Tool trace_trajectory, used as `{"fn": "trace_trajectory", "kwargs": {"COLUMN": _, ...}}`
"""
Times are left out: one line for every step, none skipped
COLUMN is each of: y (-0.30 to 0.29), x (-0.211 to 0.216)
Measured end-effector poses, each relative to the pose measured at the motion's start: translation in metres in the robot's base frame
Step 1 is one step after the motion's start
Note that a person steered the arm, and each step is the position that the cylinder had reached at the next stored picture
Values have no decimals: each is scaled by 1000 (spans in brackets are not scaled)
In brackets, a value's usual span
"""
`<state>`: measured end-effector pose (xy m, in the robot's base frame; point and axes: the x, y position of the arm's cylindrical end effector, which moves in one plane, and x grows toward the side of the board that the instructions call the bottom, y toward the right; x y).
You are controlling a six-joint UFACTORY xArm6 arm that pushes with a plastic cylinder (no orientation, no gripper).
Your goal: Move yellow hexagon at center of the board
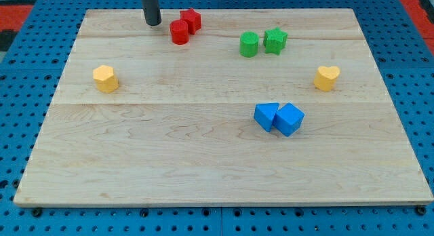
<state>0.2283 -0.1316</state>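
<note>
Yellow hexagon [105, 78]: view's left of bench [203, 168], untouched, well short of centre. My tip [152, 23]: view's top, just left of red cylinder [179, 32]; no jaws fitted, nothing held. Step: approach. Next move likely calls for rounding to its left side, pushing rightward.

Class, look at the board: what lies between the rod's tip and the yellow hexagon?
Nothing. In the camera view, only bare wooden board separates my tip, near the view's top, from the yellow hexagon at the view's left.
</note>
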Motion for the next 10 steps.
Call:
{"fn": "trace_trajectory", "kwargs": {"y": 7, "x": 0}}
{"fn": "trace_trajectory", "kwargs": {"y": 14, "x": 2}}
{"fn": "trace_trajectory", "kwargs": {"y": 4, "x": 20}}
{"fn": "trace_trajectory", "kwargs": {"y": -65, "x": 20}}
{"fn": "trace_trajectory", "kwargs": {"y": -134, "x": 23}}
{"fn": "trace_trajectory", "kwargs": {"y": -139, "x": 23}}
{"fn": "trace_trajectory", "kwargs": {"y": -172, "x": 29}}
{"fn": "trace_trajectory", "kwargs": {"y": -173, "x": 33}}
{"fn": "trace_trajectory", "kwargs": {"y": -173, "x": 119}}
{"fn": "trace_trajectory", "kwargs": {"y": -173, "x": 153}}
